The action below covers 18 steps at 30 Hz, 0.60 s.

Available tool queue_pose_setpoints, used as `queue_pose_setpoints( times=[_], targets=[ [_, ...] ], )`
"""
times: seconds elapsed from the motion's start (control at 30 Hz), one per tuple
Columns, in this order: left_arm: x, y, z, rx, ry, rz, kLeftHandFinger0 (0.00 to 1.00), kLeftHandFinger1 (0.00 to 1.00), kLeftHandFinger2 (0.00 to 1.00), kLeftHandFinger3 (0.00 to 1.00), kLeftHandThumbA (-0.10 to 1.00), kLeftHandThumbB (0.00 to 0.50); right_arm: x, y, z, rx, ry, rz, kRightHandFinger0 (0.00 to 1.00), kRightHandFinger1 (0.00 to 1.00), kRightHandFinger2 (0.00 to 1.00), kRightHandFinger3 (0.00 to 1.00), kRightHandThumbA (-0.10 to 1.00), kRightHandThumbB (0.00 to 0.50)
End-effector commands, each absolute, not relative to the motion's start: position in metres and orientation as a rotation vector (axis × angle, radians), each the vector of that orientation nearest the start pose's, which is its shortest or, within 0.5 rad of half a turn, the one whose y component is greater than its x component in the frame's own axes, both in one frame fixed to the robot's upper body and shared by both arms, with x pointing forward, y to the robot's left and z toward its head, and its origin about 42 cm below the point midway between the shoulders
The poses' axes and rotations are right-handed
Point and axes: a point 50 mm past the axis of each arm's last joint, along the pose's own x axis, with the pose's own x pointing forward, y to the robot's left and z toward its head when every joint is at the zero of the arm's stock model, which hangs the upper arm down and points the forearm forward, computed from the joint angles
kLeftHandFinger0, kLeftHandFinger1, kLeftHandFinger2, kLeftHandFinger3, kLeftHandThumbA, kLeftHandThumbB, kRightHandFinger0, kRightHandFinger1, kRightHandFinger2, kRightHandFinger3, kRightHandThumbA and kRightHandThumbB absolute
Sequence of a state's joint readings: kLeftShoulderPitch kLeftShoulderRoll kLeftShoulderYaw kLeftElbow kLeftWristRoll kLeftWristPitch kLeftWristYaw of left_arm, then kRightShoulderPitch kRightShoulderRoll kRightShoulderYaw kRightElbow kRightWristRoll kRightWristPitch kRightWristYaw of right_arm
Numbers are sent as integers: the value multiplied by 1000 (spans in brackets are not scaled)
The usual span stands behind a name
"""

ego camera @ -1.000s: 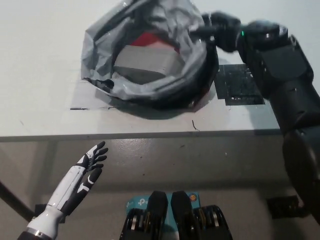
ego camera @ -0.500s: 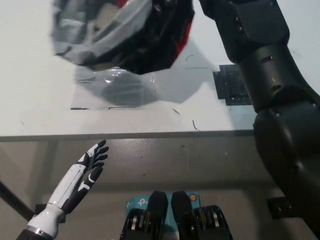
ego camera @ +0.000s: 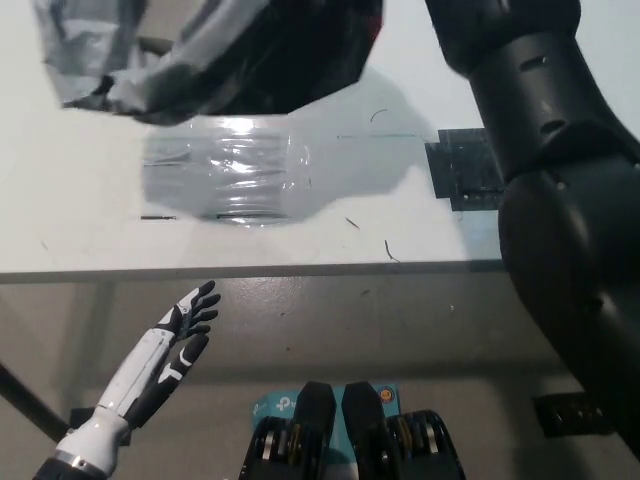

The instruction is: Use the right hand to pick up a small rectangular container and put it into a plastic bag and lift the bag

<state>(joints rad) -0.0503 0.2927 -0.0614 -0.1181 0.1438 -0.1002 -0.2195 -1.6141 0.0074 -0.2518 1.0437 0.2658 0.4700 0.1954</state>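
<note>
Left hand (ego camera: 180, 335), white, rests low at the robot's left below the table's near edge, fingers extended and slightly spread, holding nothing, its forearm slanting toward the bottom left corner. One black right arm (ego camera: 545, 170) rises from the bottom right and runs steeply upward, leaving the frame at the top; its hand is out of view, so its grasp cannot be told. One plastic bag (ego camera: 215, 55), grey and black with a red trace at its right edge, hangs at the top of the frame, clear of the white table (ego camera: 80, 230), cut off by the upper border. Small rectangular container: not visible, so neither its heading nor its long axis can be told. One clear tape patch (ego camera: 225, 180) lies flat on the table under the bag; one black textured patch (ego camera: 465, 175) lies beside the arm.
</note>
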Motion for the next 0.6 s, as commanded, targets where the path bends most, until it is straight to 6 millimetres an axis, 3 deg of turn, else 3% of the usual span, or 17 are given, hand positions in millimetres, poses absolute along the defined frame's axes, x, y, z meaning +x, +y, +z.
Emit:
queue_pose_setpoints(
  times=[0.0, 0.1, 0.17, 0.3, 0.33, 0.57],
  targets=[
    [296, 267, 161, 493, -256, -323, 876, 890, 945, 1000, 1000, 129, 524, -23, 649, 354, -222, 652, 0, 137, 592, 812, 114, 77],
    [296, 267, 161, 503, -246, -335, 876, 891, 948, 1000, 1000, 135, 508, -27, 687, 383, -291, 664, 0, 199, 650, 783, 87, 94],
    [296, 266, 162, 509, -244, -342, 875, 890, 949, 1000, 1000, 135, 503, -25, 694, 380, -308, 657, 0, 206, 657, 744, 91, 76],
    [292, 264, 159, 518, -236, -360, 869, 886, 951, 1000, 1000, 140, 504, -18, 680, 359, -300, 656, 0, 227, 663, 722, 30, 96],
    [292, 264, 159, 521, -237, -362, 856, 868, 938, 1000, 1000, 134, 505, -16, 675, 365, -294, 658, 0, 235, 673, 757, 7, 108],
    [290, 265, 159, 535, -248, -374, 834, 850, 927, 1000, 1000, 126, 504, -7, 666, 330, -288, 661, 0, 194, 608, 777, 11, 109]
  ],
)
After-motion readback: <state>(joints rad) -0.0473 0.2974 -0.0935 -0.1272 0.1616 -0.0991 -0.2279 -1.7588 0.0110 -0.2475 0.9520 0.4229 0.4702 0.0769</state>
